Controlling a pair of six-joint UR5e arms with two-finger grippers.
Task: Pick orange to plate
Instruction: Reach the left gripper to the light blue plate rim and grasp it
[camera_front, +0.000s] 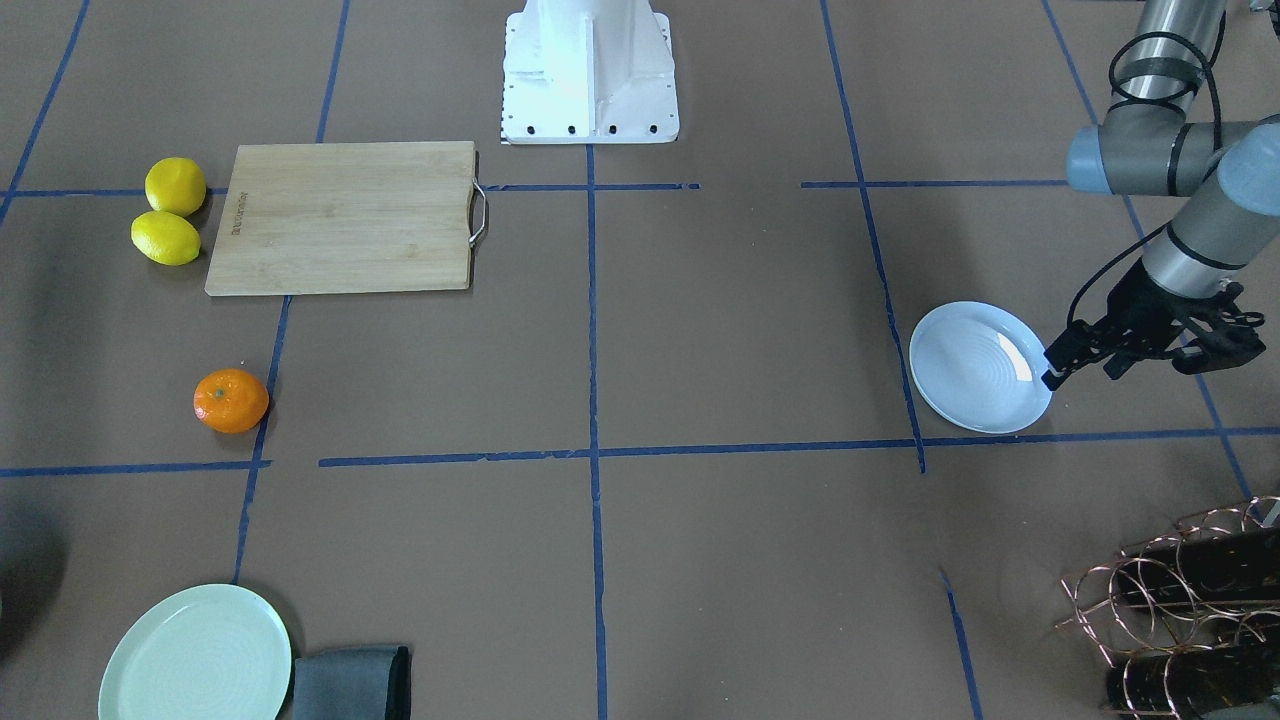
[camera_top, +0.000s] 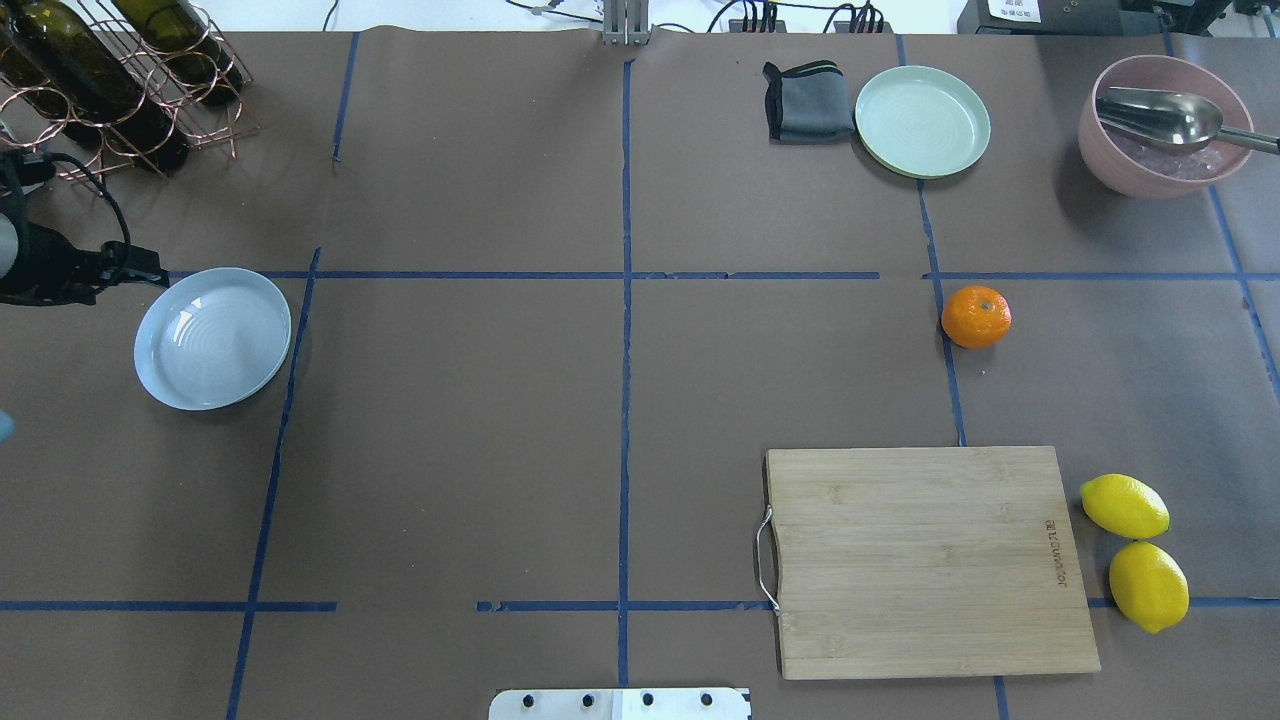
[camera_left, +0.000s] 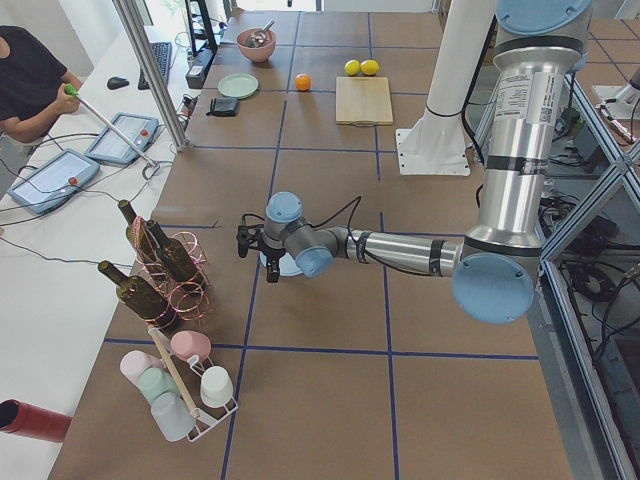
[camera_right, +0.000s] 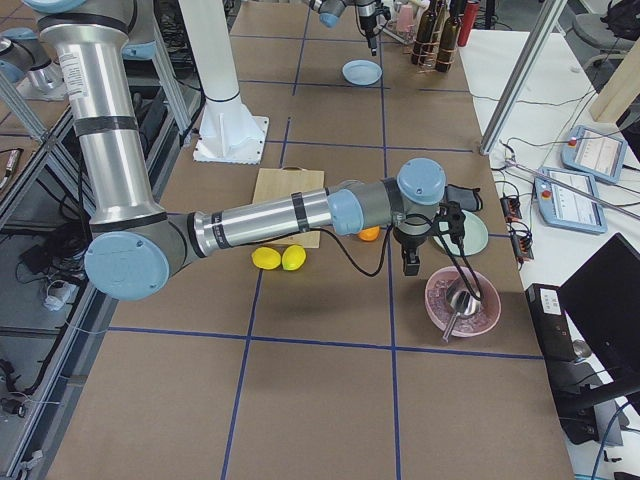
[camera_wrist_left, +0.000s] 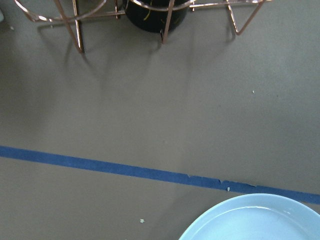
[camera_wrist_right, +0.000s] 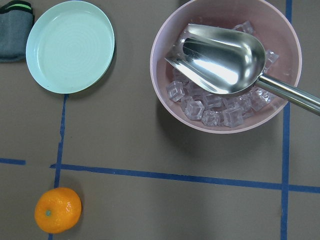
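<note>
The orange (camera_front: 231, 400) sits alone on the brown table, also seen in the overhead view (camera_top: 976, 316) and low left in the right wrist view (camera_wrist_right: 57, 210). Far across the table lies the white, faintly bluish plate (camera_front: 980, 367) (camera_top: 212, 337), with nothing on it. My left gripper (camera_front: 1052, 377) (camera_top: 158, 276) hangs just off the plate's outer rim; its fingers are open and hold nothing. The left wrist view shows the plate's rim (camera_wrist_left: 260, 220) and part of the bottle rack. My right gripper (camera_right: 410, 265) hovers between the orange and a pink bowl; it is open and empty.
A wooden cutting board (camera_top: 930, 560) lies near the robot base with two lemons (camera_top: 1135, 550) beside it. A mint-green plate (camera_top: 922, 120), a grey cloth (camera_top: 806, 100) and a pink bowl (camera_top: 1165, 170) holding ice and a scoop stand beyond the orange. A bottle rack (camera_top: 110, 80) stands behind the white plate.
</note>
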